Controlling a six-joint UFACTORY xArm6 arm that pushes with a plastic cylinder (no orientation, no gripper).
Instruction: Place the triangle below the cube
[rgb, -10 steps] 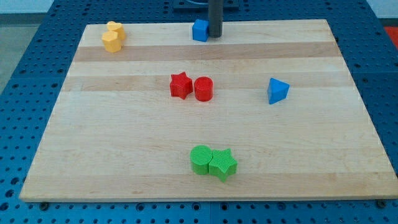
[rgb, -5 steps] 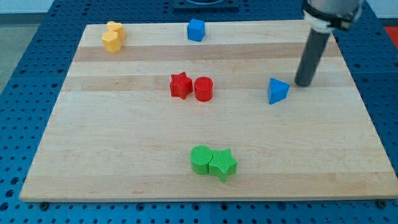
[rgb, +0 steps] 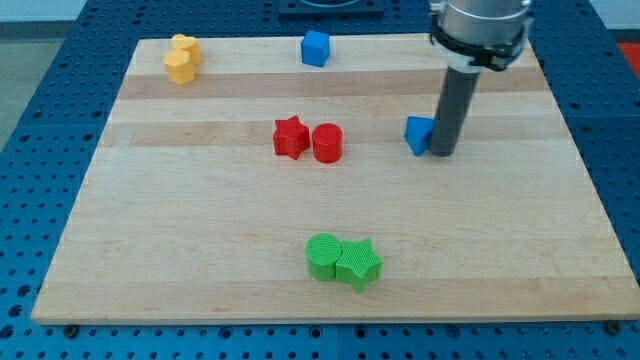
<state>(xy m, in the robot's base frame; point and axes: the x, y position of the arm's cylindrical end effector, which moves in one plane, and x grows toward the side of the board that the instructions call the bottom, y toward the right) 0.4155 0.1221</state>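
The desk (rgb: 200, 220) is pale planked wood on a blue pegboard; my tip (rgb: 443, 153), the end of a plain dark rod that serves as end effector with nothing to clench, touches the right side of the blue triangle (rgb: 418, 135); the blue cube (rgb: 315, 47) sits near the top edge, well apart, up and to the view's left; open wood lies between them; the red star (rgb: 290, 137) touches the red cylinder (rgb: 327, 143) mid-board; ribbed green cylinder (rgb: 323, 256) and green star (rgb: 359, 264) touch near the bottom; two yellow blocks (rgb: 182, 59) crowd the top-left corner.
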